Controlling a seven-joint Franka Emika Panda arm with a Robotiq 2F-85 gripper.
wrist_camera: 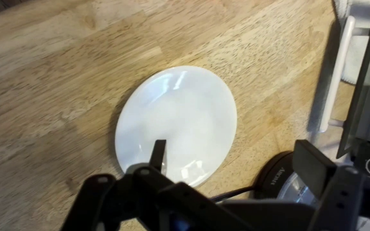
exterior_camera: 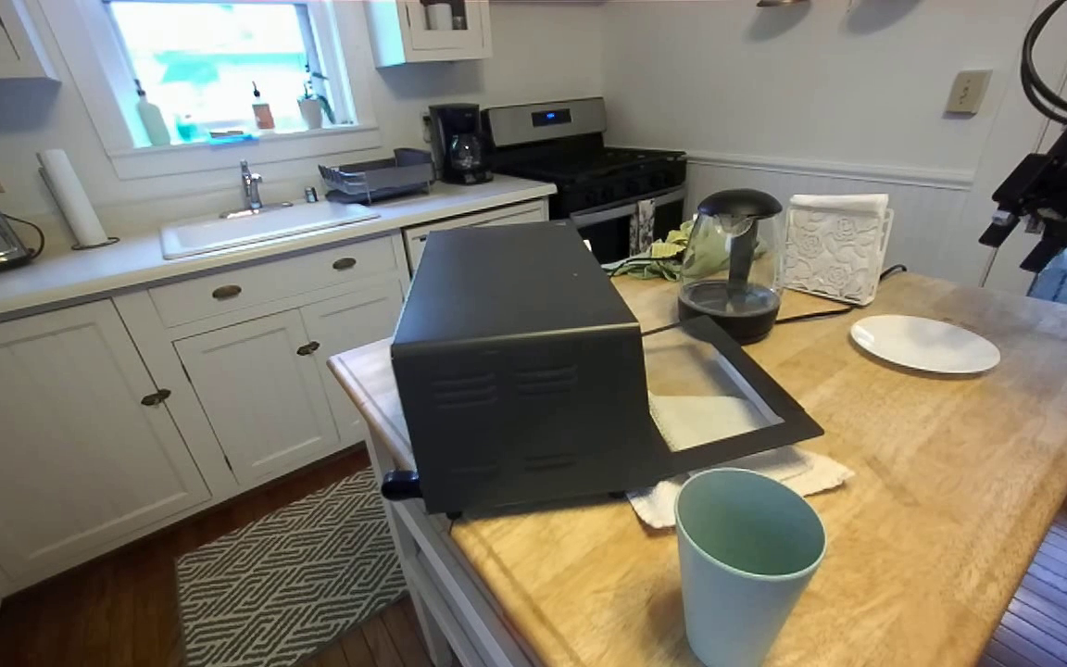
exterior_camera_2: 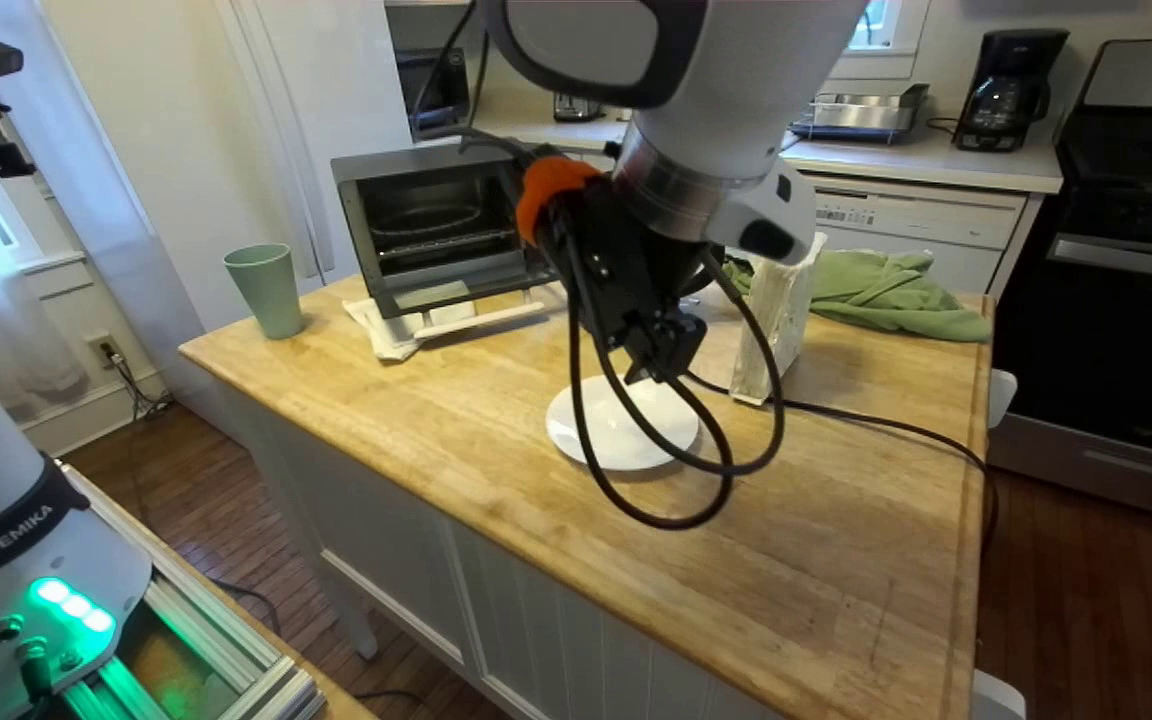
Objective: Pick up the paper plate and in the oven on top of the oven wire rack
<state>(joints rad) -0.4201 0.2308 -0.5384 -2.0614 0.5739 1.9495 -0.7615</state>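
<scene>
The paper plate (exterior_camera: 922,345) is round, white and glossy, lying flat on the wooden table. It shows in an exterior view (exterior_camera_2: 619,440) partly behind looping arm cables, and whole except one edge in the wrist view (wrist_camera: 188,106). The black oven (exterior_camera: 515,408) stands with its glass door dropped open. In an exterior view the oven's front (exterior_camera_2: 361,240) is open and the wire rack (exterior_camera_2: 436,246) shows inside. My gripper (wrist_camera: 231,142) is open and empty above the plate; one finger overlaps the plate, the other lies over the kettle. The gripper also shows in both exterior views (exterior_camera: 1015,245) (exterior_camera_2: 664,362).
A glass kettle (exterior_camera: 733,264) stands between the oven door and a white napkin holder (exterior_camera: 834,250). A black cord (exterior_camera_2: 876,425) runs across the table. A teal cup (exterior_camera: 746,565) stands near the oven. A white cloth (exterior_camera: 807,471) lies under the door. A green towel (exterior_camera_2: 866,295) lies behind.
</scene>
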